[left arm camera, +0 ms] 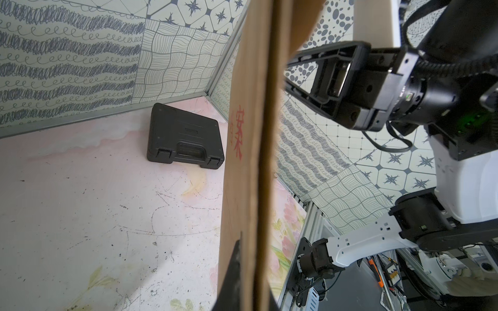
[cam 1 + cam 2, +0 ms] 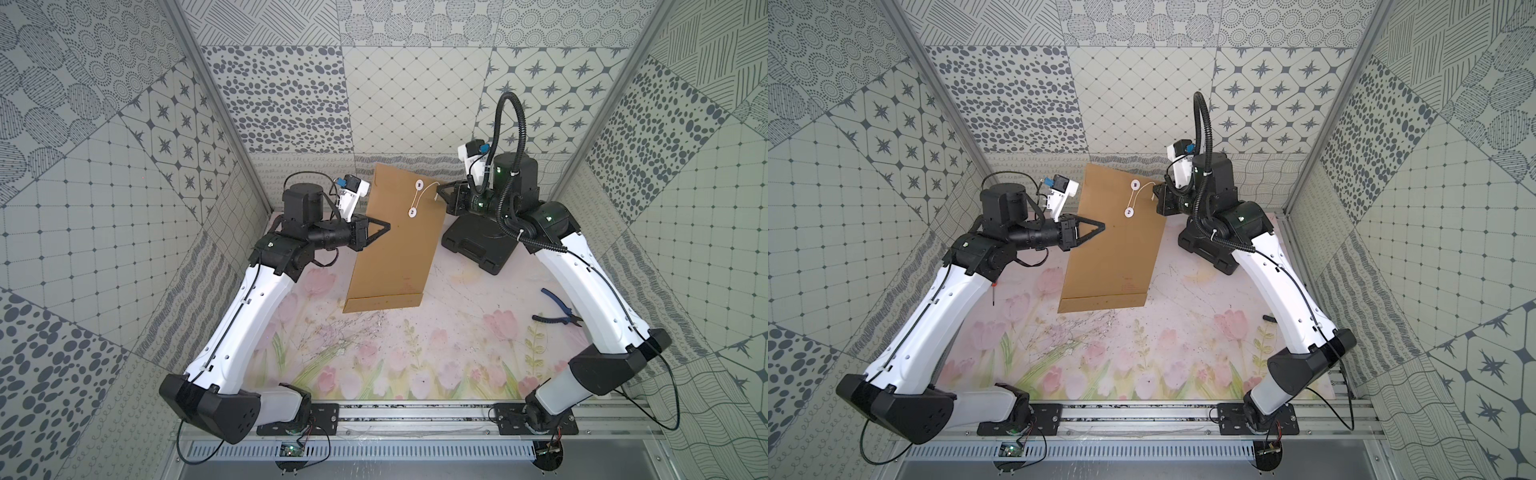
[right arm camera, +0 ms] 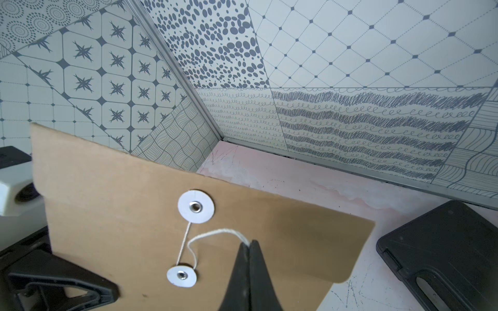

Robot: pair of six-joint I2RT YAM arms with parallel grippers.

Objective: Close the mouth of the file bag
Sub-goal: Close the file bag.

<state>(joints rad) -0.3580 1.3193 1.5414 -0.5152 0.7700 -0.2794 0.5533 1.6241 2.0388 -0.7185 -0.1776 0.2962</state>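
The file bag (image 2: 395,249) (image 2: 1113,249) is a brown kraft envelope held tilted above the table, its bottom edge toward the front. My left gripper (image 2: 388,226) (image 1: 247,242) is shut on the bag's left edge, one finger on each face. On the flap sits an upper white button disc (image 3: 196,206), with a lower disc (image 3: 181,276) on the body. The thin white string (image 3: 215,232) runs from the upper disc down round the lower one, then loops up. My right gripper (image 2: 438,191) (image 3: 250,242) is shut on the string's free end, close over the bag's face.
A black plastic case (image 2: 478,245) (image 1: 186,137) lies at the back right under the right arm. Blue-handled pliers (image 2: 559,309) lie by the right wall. Patterned walls close in the back and both sides.
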